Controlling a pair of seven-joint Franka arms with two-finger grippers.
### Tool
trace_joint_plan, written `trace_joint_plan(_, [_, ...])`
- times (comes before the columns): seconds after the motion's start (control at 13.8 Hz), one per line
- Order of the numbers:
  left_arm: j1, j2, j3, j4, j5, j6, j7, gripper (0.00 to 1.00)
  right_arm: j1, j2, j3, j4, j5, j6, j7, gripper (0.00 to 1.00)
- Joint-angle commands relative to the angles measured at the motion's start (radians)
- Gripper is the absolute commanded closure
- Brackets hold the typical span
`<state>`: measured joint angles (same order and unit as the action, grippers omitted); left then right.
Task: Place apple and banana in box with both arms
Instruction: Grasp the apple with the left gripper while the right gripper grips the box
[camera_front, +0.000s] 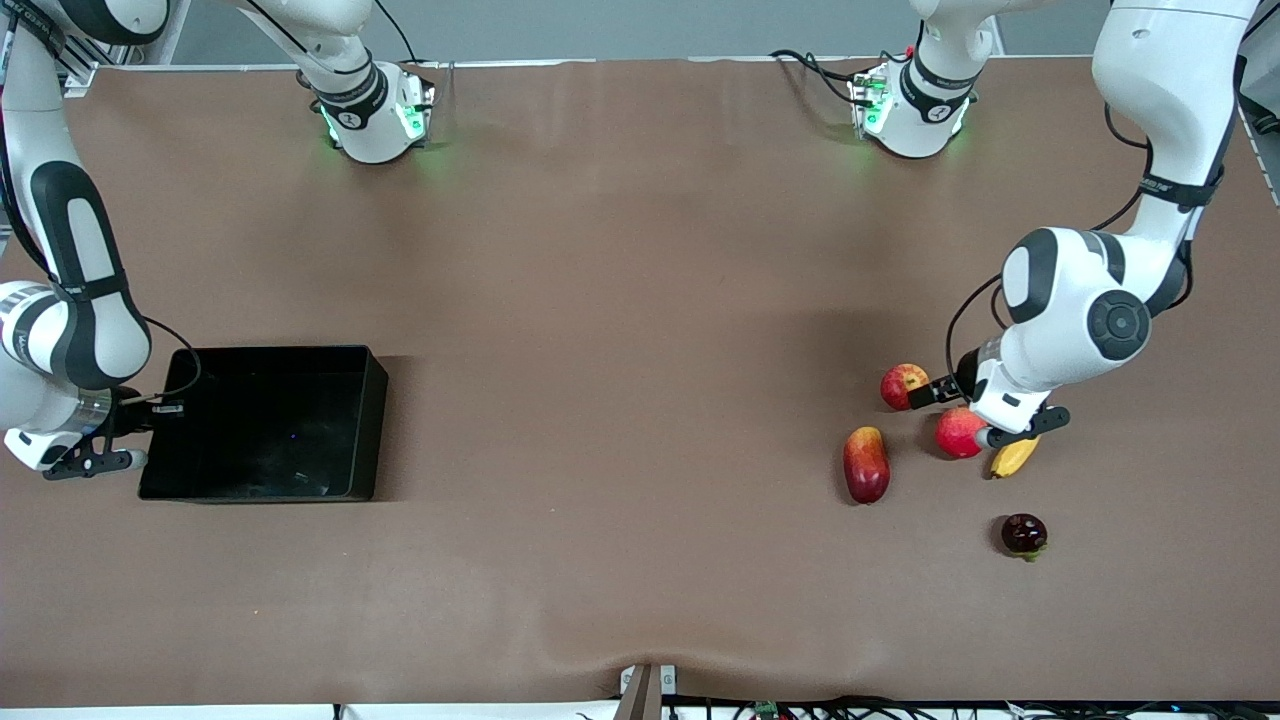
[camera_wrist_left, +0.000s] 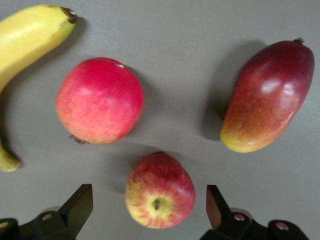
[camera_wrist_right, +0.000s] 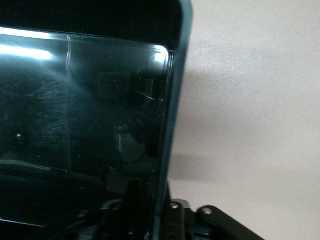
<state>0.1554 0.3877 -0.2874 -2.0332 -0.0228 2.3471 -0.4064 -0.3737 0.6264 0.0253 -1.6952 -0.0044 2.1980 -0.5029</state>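
1. The left end effector (camera_front: 968, 410) is low over the fruit cluster at the left arm's end of the table (camera_front: 640, 300), its fingers (camera_wrist_left: 77, 207) spread wide and empty.
2. The apple (camera_wrist_left: 160, 191) sits on the table between those spread fingers, dimple up, touched by neither.
3. The pinkish-red round fruit (camera_wrist_left: 100, 100) lies just beside the apple, nearer to the front camera; the banana (camera_wrist_left: 27, 45) lies beside that fruit, partly hidden under the left arm in the front view.
4. The mango (camera_front: 866, 464) lies near the apple, toward the box; a dark fruit (camera_front: 1024, 534) lies nearest the front camera.
5. The right end effector (camera_front: 125, 425) is closing on the wall of the box (camera_front: 265, 425), at the end nearest the right arm's end of the table.
6. The box rests on the table, well apart from the fruits.
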Motion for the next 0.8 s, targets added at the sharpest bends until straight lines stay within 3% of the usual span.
trace_joint_plan(0.0, [-0.01,0.019,0.002,-0.013,0.026,0.032,-0.025,0.0,-0.016,-0.001,0.018,0.019,0.004,-0.018,-0.06,1.0])
trace_joint_plan(0.22, [-0.008,0.033,0.002,-0.041,0.047,0.075,-0.031,0.0,-0.007,-0.023,0.019,0.019,0.004,-0.033,-0.088,1.0])
trace_joint_plan(0.43, [-0.01,0.066,0.002,-0.048,0.049,0.127,-0.052,0.0,0.01,-0.111,0.053,0.023,0.004,-0.177,-0.056,1.0])
trace_joint_plan(0.72, [-0.01,0.069,0.001,-0.056,0.049,0.132,-0.057,0.0,0.099,-0.191,0.076,0.022,0.044,-0.277,0.13,1.0])
